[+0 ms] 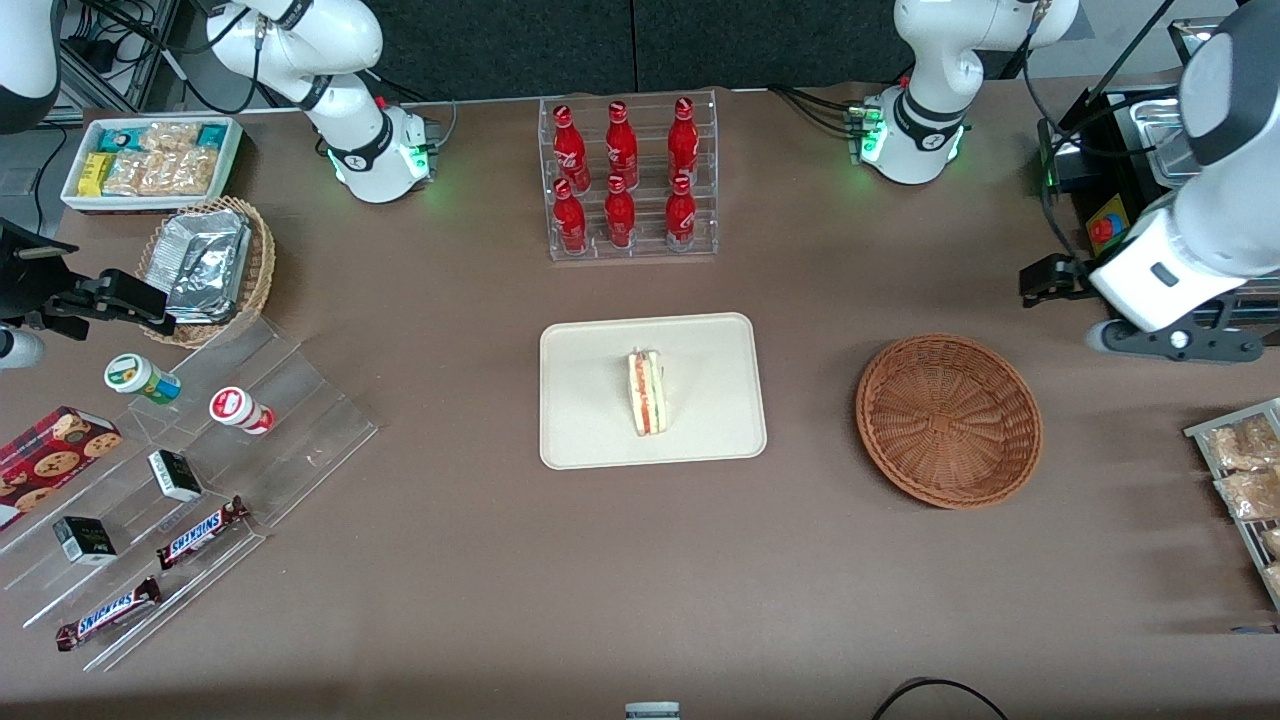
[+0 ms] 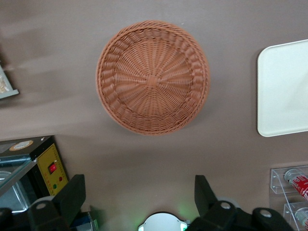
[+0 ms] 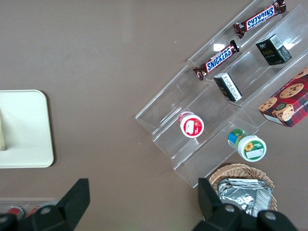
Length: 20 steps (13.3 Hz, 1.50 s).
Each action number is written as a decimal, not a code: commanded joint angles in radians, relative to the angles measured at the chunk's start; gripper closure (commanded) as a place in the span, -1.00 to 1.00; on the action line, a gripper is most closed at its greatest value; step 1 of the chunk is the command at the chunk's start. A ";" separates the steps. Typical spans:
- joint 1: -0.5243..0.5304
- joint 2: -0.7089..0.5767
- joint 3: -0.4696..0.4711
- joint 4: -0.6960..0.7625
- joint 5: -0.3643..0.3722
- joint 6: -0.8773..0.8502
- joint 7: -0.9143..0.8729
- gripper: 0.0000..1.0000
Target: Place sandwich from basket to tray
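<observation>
The sandwich [image 1: 648,392], a white wedge with red and green filling, stands on its edge in the middle of the cream tray [image 1: 590,420]. The round reddish-brown basket [image 1: 948,420] sits beside the tray toward the working arm's end of the table, and nothing is in it. My gripper [image 1: 1042,280] hangs above the table, farther from the front camera than the basket. In the left wrist view the gripper [image 2: 139,192] is open, its dark fingers [image 2: 72,197] wide apart with nothing held between them. That view also takes in the whole basket [image 2: 153,77] and one end of the tray [image 2: 284,91].
A clear rack of red bottles [image 1: 628,180] stands farther from the front camera than the tray. A black appliance with a yellow panel [image 2: 50,168] is close by my gripper. A rack of snack packets [image 1: 1245,480] lies near the basket. Acrylic steps with snacks [image 1: 200,480] lie toward the parked arm's end.
</observation>
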 commanded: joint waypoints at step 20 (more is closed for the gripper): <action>0.047 -0.067 -0.031 0.006 -0.035 -0.015 -0.077 -1.00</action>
